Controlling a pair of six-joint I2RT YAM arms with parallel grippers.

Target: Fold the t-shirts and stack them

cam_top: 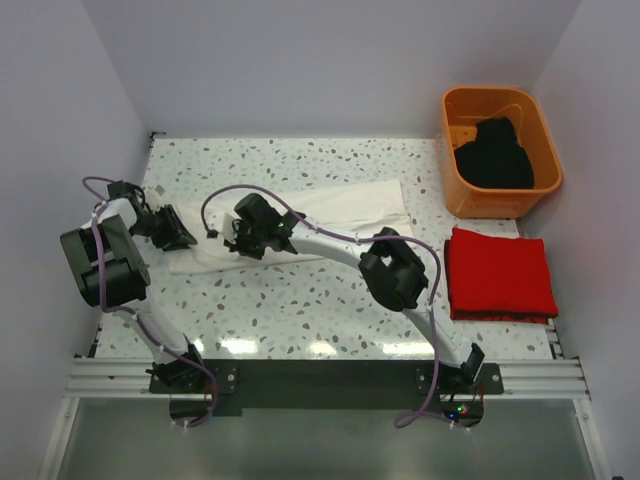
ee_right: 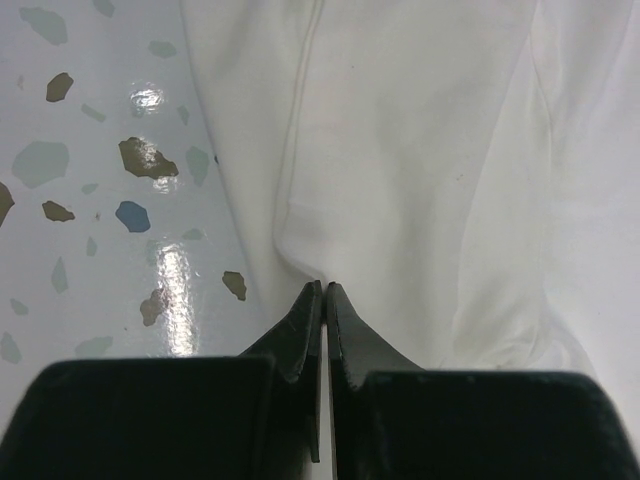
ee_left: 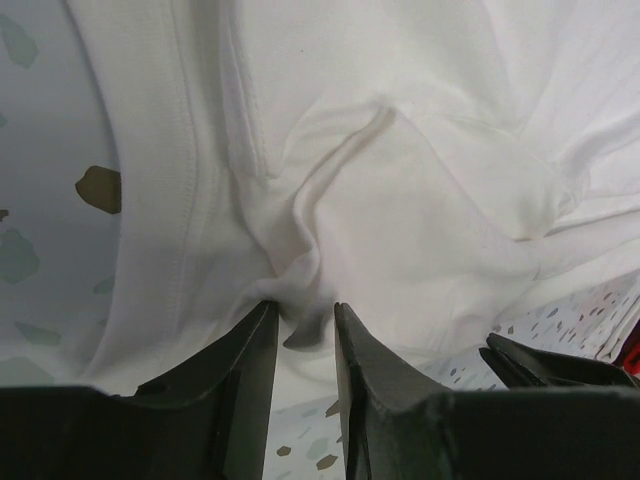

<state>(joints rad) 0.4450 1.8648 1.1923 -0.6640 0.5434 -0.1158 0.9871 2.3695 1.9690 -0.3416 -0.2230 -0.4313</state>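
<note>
Half-open on the left gripper (ee_left: 305, 308), astride a pucker of the white t-shirt (cam_top: 350, 208) mid-table; fully closed on the right gripper (ee_right: 324, 288) at its edge (grip unclear). Risks catching one layer only, skewing the fold.

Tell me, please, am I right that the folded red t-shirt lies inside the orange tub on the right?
No: the folded red t-shirt lies on the table, on the near side of the orange tub, not inside it, as the top external view shows. The tub holds the black t-shirt.
</note>
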